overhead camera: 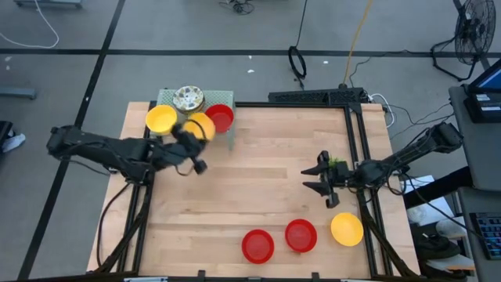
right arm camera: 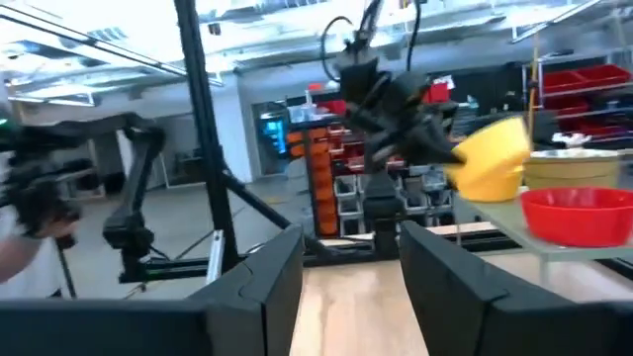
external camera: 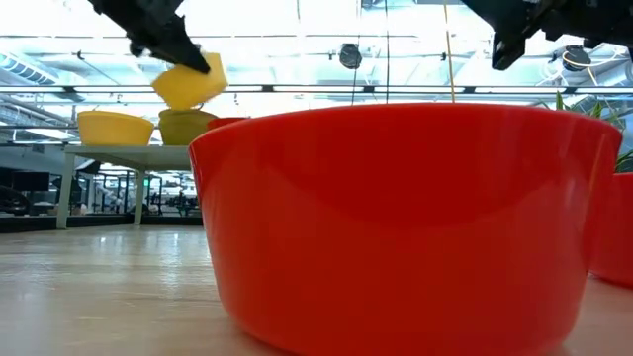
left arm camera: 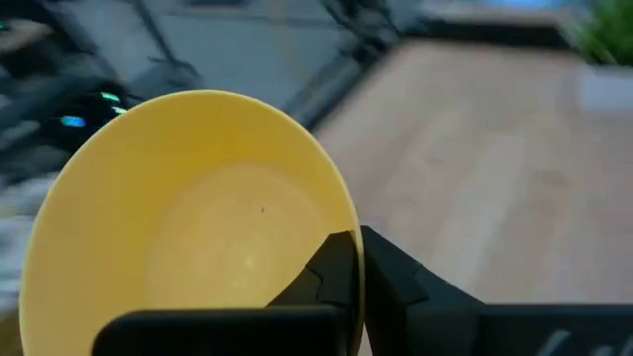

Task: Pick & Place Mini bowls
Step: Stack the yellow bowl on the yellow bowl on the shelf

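The left jaws [left arm camera: 351, 272] are closed on the rim of a yellow bowl [left arm camera: 198, 218], one finger inside the wall and one outside. In the high view this held bowl [overhead camera: 200, 127] hangs tilted in the air beside the raised green shelf [overhead camera: 166, 97] at the far left corner of the worktop [overhead camera: 258, 180]. The low view confirms it is clear of every surface.

The right jaws [overhead camera: 322, 178] stand open and empty above the right side of the worktop, near a small green plant [overhead camera: 337, 165].

Remaining bowls:
- On the shelf: a yellow bowl [overhead camera: 161, 119], a white patterned bowl [overhead camera: 189, 99] and a red bowl [overhead camera: 220, 117].
- Along the near edge of the worktop: two red bowls [overhead camera: 257, 245] [overhead camera: 300, 235] and a yellow bowl [overhead camera: 347, 229], set close together.

Likely faults from this state:
- The grip is on a thin rim only. A fast swing or sudden stop could make the tilted bowl pivot or slip out of the jaws.
- The held bowl is just beside the shelf bowls. A low or sideways path could knock the red or yellow bowl off the shelf.
- Releasing while the bowl is tilted could let it roll or land upside down.
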